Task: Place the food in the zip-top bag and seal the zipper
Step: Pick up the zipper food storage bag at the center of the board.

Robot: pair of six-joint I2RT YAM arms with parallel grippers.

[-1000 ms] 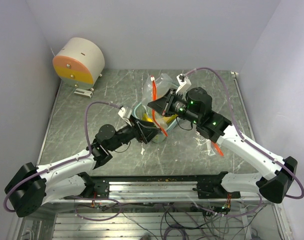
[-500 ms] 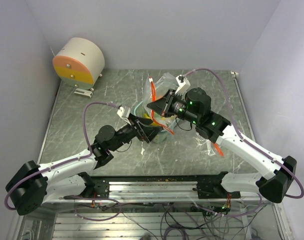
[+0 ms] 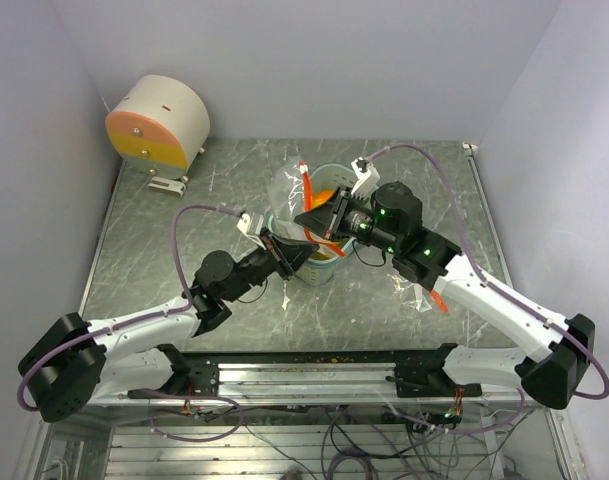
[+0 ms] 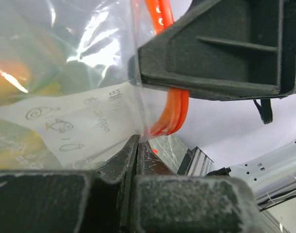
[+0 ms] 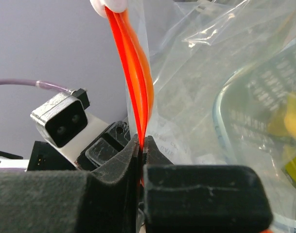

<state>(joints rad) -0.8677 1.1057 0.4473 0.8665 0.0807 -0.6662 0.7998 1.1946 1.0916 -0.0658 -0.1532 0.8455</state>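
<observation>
The zip-top bag [image 3: 288, 190] is held up off the desk [image 3: 184, 230], directly over the pale teal basket [image 3: 319, 272]. It is gripped by both arms. The left tool [image 4: 136, 145] is closed flat on the clear film just beside the mouth. The right tool [image 5: 140, 143] is pinched narrow on the zipper [image 5: 135, 73] itself, with the red-orange strip running up from between its fingers to the pale slider tab [image 5: 111, 5] at the top edge of the right wrist view.

Yellow, orange and green shapes of the food [image 4: 14, 77] are seen through the plastic. The basket's rim is also seen through the same film (with a yellow piece lying inside that rim), so it cannot be told how much has actually been loaded into the bag and how much is merely viewed behind it.

The two tracks of the zipper are pressed together at the right tool and bow slightly apart above it. The seal is therefore judged unfinished, and running the closure along the full mouth is judged to be what remains.
</observation>
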